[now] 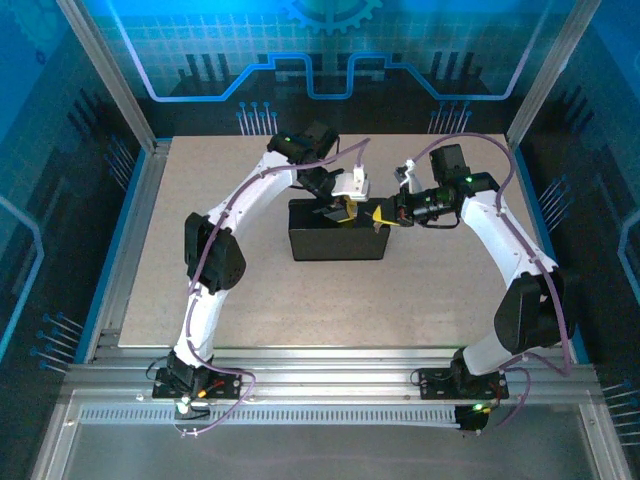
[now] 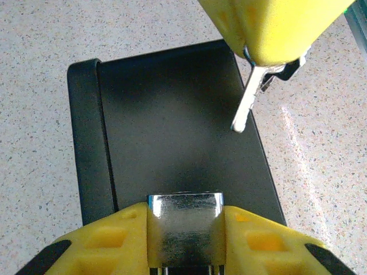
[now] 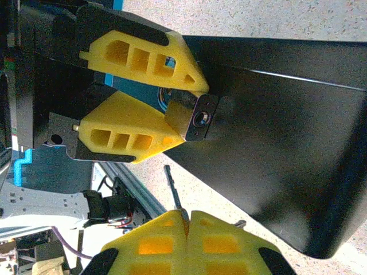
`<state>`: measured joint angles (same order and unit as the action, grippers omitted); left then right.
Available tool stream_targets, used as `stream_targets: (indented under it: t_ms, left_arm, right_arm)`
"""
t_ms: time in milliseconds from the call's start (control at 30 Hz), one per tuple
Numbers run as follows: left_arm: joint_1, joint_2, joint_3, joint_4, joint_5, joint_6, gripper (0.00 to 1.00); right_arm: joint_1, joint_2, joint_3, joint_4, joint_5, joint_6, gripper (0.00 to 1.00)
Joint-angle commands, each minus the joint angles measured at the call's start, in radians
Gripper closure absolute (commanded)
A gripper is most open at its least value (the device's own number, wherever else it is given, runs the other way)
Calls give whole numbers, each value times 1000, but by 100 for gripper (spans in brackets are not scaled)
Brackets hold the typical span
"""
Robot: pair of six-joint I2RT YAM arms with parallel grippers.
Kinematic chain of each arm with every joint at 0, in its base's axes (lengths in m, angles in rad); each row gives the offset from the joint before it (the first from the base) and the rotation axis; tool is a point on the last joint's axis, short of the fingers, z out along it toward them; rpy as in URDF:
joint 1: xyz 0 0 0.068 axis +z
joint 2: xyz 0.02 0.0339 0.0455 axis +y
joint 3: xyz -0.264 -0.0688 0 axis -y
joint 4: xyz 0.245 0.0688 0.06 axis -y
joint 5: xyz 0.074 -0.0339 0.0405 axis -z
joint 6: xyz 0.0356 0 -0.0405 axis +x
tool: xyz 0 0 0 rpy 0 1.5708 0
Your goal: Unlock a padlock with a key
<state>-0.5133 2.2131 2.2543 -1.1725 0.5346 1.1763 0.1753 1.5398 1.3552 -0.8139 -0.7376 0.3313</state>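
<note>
My left gripper [image 2: 185,216] is shut on the padlock [image 2: 185,232], whose shiny metal body sits squeezed between the two yellow fingers above the black box [image 2: 172,126]. In the right wrist view the padlock [image 3: 194,117] turns its round keyhole toward the camera. My right gripper [image 3: 188,216] is shut on the key [image 3: 174,192], and its thin blade sticks out past the fingertips. That blade ends a short way below and left of the keyhole, apart from it. From the left wrist the key [image 2: 246,106] hangs at upper right. Seen from above, the left gripper [image 1: 345,210] and right gripper [image 1: 383,213] face each other over the box.
The black box [image 1: 338,240] lies in the middle of the speckled table [image 1: 250,300], directly under both grippers. Metal frame posts and blue panels wall in the table's sides and back. Purple cables run along both arms.
</note>
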Motion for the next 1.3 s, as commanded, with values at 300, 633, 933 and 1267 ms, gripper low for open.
stream_targets:
  t_ms: [300,633,933,1267]
  left_arm:
    - [41,-237,-392,406,200,-100,100]
    - [61,-278,-472,496,276,-124,100]
    - [65,-285,-499,526,292,-136,100]
    - [65,-296,-516,529,292,-134,100]
  right_arm:
    - [-24,50,83,-75,-36,-70,99]
    - [9,103,156,-171,-6,-111,99]
    - [35,155,184,-197,14,-126,99]
    - [45,181,179,-161,-13,-118,99]
